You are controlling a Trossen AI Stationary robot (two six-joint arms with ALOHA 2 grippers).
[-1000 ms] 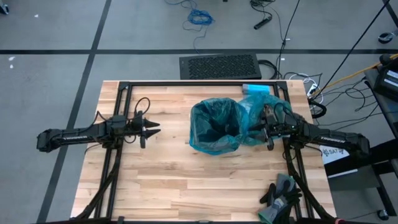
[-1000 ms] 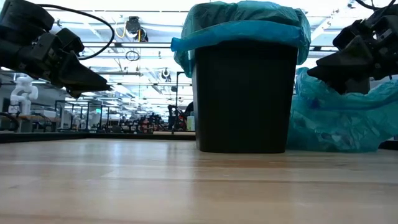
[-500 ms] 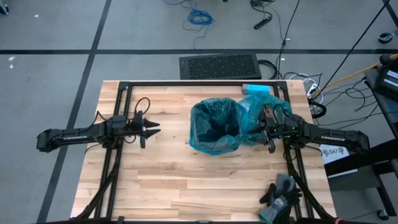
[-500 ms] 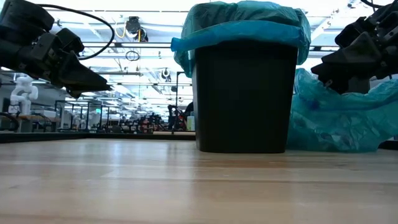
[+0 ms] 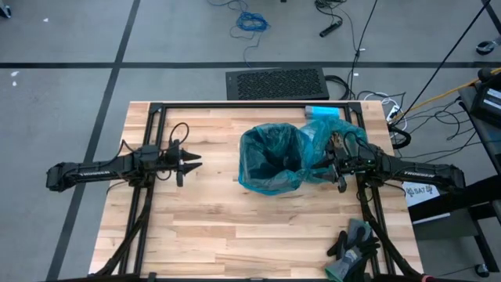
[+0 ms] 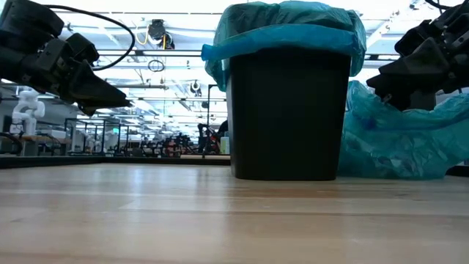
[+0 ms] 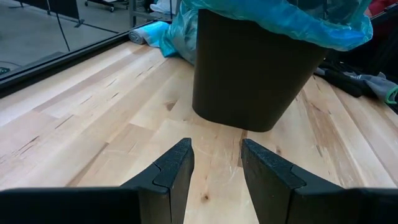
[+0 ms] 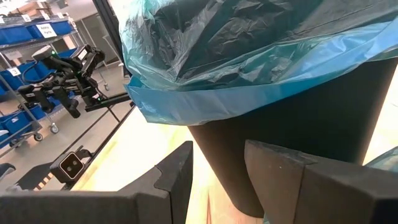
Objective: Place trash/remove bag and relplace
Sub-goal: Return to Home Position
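Observation:
A black bin [image 5: 270,160] stands at the table's middle, lined with a blue bag whose edge is folded over the rim [image 8: 249,93]. A second, filled blue bag [image 5: 327,135] lies on the table against the bin's right side [image 6: 403,143]. My left gripper [image 5: 197,162] hovers open, left of the bin and pointing at it [image 7: 216,165]. My right gripper [image 5: 329,166] is open too, held above the lying bag and close to the bin's right wall [image 8: 217,165]. No loose trash scraps are in view.
A light-blue pack [image 5: 321,112] lies near the far edge behind the filled bag. Dark gloves [image 5: 352,243] sit at the near right corner. Bare wood stretches across the near half and the left side of the table [image 5: 211,227].
My right gripper has shifted slightly sideways above the filled bag. The bin, both bags and my left arm have stayed put.

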